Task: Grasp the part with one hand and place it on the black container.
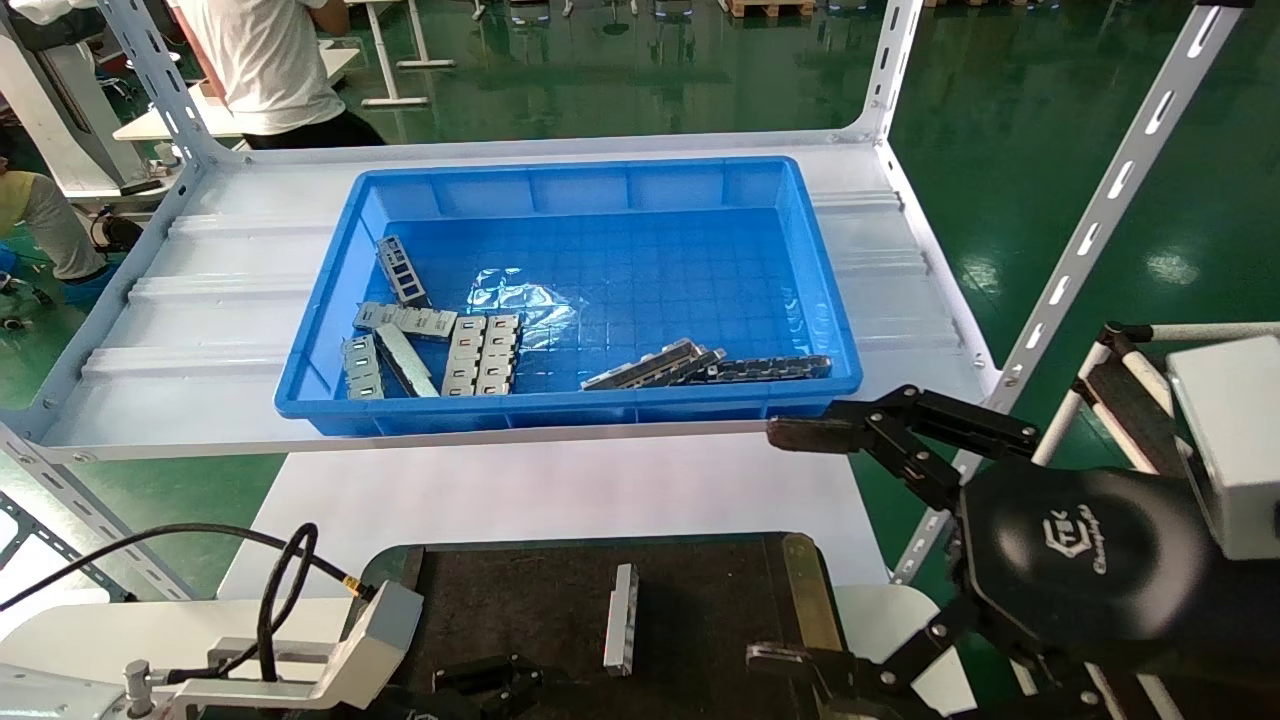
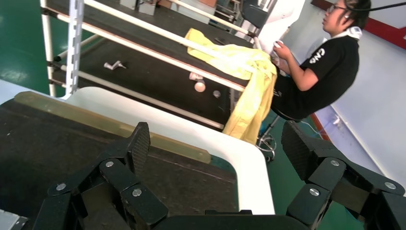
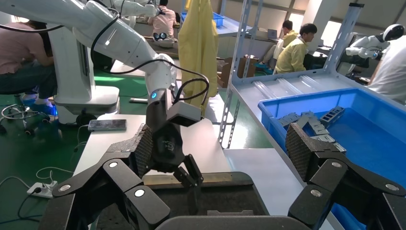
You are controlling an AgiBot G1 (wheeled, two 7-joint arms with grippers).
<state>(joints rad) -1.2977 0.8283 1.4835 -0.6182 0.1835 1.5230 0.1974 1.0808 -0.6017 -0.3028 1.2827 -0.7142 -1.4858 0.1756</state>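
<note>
Slim silver-grey metal channel bar (image 1: 621, 617) lies in shallow black tray (image 1: 500, 600); your right hand (image 1: 790, 545) at 3 o'clock, open, empty; left hand (image 2: 215, 158) open; more bars left.

The part (image 1: 621, 618) was dull silver-grey metal, lying on the rough, matt dark floor of the black container (image 1: 520, 600). The blue bin (image 1: 570, 290) was glossy moulded plastic; the counter (image 1: 560, 490) smooth white.
</note>
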